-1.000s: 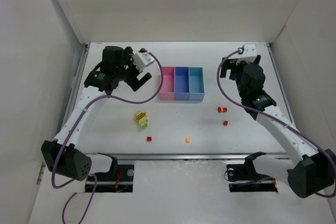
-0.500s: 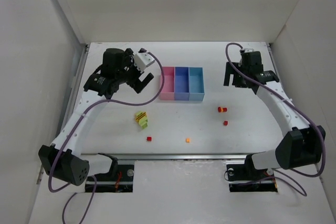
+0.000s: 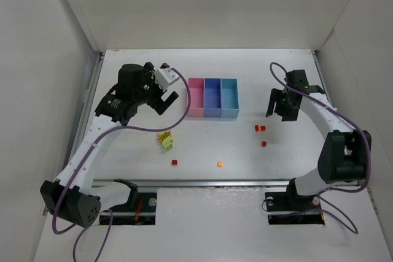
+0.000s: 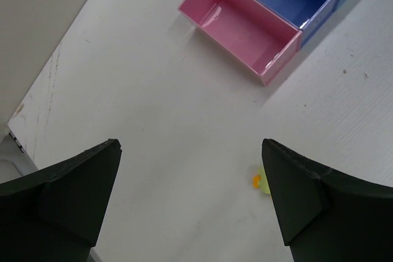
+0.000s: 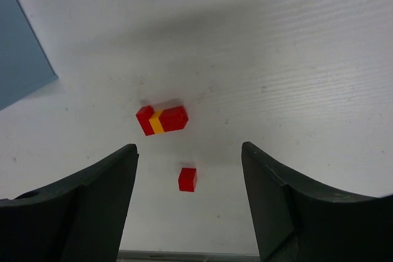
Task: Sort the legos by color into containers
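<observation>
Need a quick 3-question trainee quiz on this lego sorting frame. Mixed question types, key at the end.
1. True or false: all three bins of the tray are empty.
2. How many lego pieces lie outside the tray?
3. Which piece lies nearest the left arm's jaws? A: yellow-green clump. B: orange brick. C: red striped brick.
Key: 1 true; 2 five; 3 A.
</observation>
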Robot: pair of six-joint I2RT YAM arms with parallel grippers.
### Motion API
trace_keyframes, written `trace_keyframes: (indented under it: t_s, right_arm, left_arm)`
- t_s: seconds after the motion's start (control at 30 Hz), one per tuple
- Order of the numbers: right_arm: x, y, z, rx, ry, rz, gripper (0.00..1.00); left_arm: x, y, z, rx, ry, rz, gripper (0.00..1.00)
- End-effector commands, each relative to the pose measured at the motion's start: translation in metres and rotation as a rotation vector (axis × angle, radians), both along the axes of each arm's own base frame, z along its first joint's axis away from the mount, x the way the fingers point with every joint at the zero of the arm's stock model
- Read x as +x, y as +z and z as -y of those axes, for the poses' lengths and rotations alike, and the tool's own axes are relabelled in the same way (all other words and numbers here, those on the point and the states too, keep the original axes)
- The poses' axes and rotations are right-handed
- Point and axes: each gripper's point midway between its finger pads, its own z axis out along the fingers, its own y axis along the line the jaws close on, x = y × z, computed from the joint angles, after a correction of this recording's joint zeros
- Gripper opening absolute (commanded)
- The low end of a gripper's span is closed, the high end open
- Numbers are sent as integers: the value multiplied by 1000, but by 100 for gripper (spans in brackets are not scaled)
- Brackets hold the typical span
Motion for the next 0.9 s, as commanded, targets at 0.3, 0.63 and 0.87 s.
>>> trace_keyframes:
  t_s: [0.3,0.63,0.87]
  right_arm:
    - [-69,-38,-51,-87,128,-184,70]
    - [-78,-65,-42,-163,67,-272,70]
    - [-85,-83,-45,-149,76,-318,52]
  left_arm:
    - [-3,0,4,-11,-26,42,100]
    - [-10,9,6,-44,-19,52,100]
    - [-11,12,5,-47,-19,61,100]
